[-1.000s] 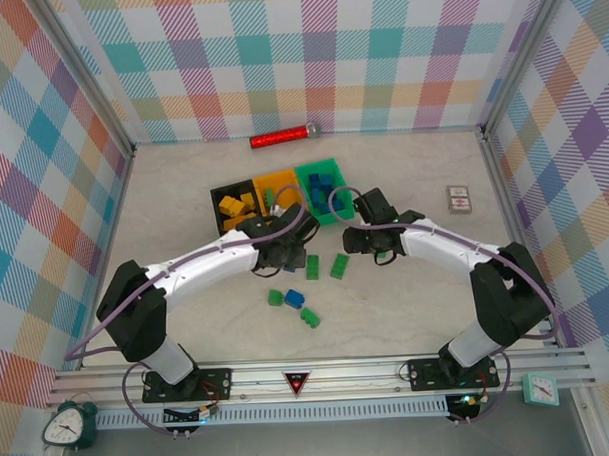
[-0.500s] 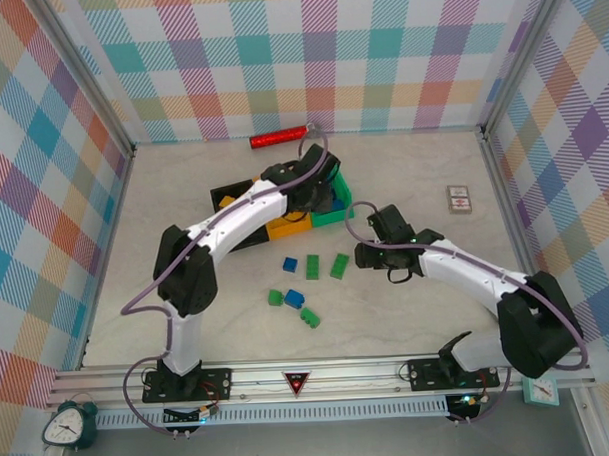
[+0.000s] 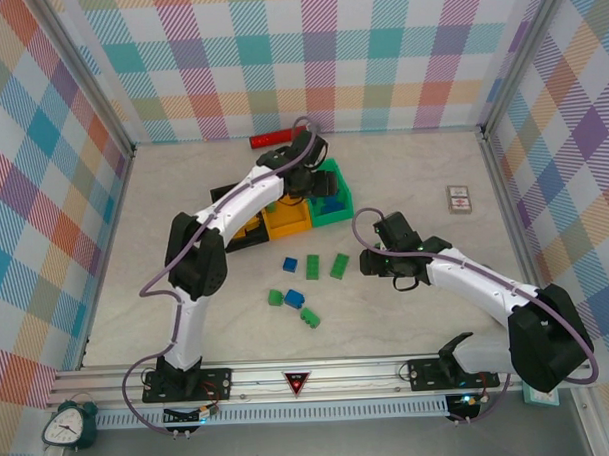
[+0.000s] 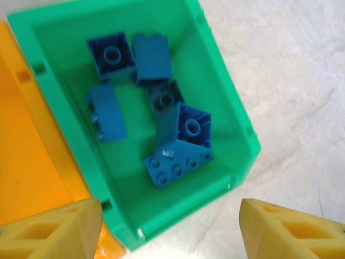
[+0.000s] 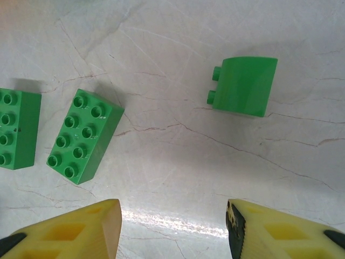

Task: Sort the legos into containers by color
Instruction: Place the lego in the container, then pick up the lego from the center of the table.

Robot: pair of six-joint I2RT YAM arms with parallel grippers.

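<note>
My left gripper hovers open over the near end of the green container, its yellow fingertips wide apart with nothing between them. Several blue legos lie inside that container. The yellow-orange container and the black one adjoin it on the left. My right gripper is open low over the table, holding nothing. Ahead of it lie a green 2x4 lego, a second one at the left edge, and a curved green lego. More loose green and blue legos lie on the table.
A red cylinder lies behind the containers by the back wall. A small white card box sits at the right. Checked walls close in three sides, and the metal rail with the arm bases runs along the near edge.
My left arm swung from the loose legos back to the green container and its jaws opened. My right gripper drew back to the right, away from the containers.
</note>
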